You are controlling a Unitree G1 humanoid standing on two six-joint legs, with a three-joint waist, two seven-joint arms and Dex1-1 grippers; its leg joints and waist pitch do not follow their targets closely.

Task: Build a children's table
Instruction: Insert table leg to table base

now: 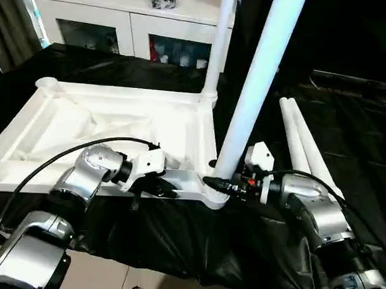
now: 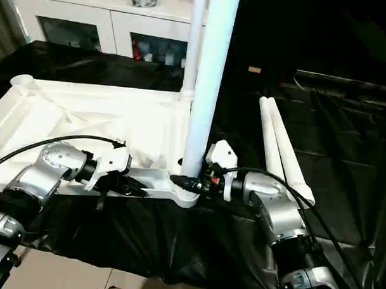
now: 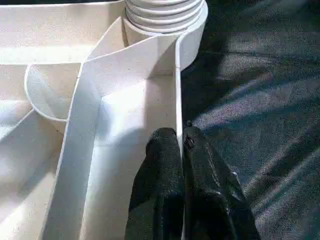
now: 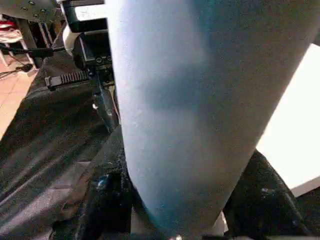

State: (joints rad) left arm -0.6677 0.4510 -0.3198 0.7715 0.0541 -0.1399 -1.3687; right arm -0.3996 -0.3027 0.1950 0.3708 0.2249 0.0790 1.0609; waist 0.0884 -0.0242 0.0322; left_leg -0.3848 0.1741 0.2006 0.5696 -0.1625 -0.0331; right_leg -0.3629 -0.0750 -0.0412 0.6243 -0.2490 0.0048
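Note:
The white table top (image 1: 86, 125) lies ribbed side up on the black-draped table. One leg (image 1: 216, 50) stands in its far right corner socket. A second leg (image 1: 255, 96) stands tilted in the near right socket (image 1: 215, 197), and my right gripper (image 1: 221, 184) is shut around its base; the leg (image 4: 200, 100) sits between the black fingers (image 4: 107, 200). My left gripper (image 3: 179, 136) is shut on the top's thin near rim (image 3: 176, 90), just left of that socket. Two more legs (image 1: 304, 145) lie side by side on the cloth to the right.
A white glass-door cabinet (image 1: 121, 28) stands behind the black-draped table (image 1: 346, 124). The far left corner socket (image 1: 48, 83) holds no leg. The table's front edge drops to a light floor (image 1: 144, 276) just below my forearms.

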